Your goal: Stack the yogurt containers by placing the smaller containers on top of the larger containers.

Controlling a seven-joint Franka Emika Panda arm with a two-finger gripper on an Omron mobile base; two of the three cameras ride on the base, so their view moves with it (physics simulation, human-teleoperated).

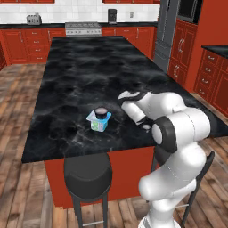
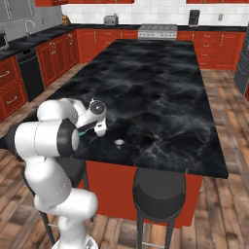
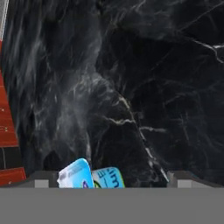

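**Claw open, one small cup on the tub**

Your claw [image 1: 124, 95] stands open and holds nothing. In the hand view its two finger tips [image 3: 42, 180] rise far apart at the bottom corners, with counter and a slice of the tub between them. In the left base view the claw hangs at the middle of the frame, above the black marble counter [image 1: 75, 75]. It sits up and to the right of the yogurt tub [image 1: 98, 122] and does not touch it.

You see the tub left of centre in that view, near the front edge of the counter, upright, with its light-blue square top and white sides bearing a green mark. One small dark cup [image 1: 101, 111] with a pale top sits on the tub's lid, roughly centred and upright. In the hand view, a slice of the tub [image 3: 78, 176] peeks in at the bottom edge, left of centre, with blue and green showing.

The other small cup [image 1: 146, 127] rests on the counter by itself, right of the tub and well apart from it, just beside the white forearm. In the right base view you find that same cup [image 2: 119, 142] near the centre of the frame, close to the counter's front edge and just right of the claw [image 2: 100, 129].

A black stool [image 1: 87, 173] stands on the floor below the tub, at the bottom of the left base view.
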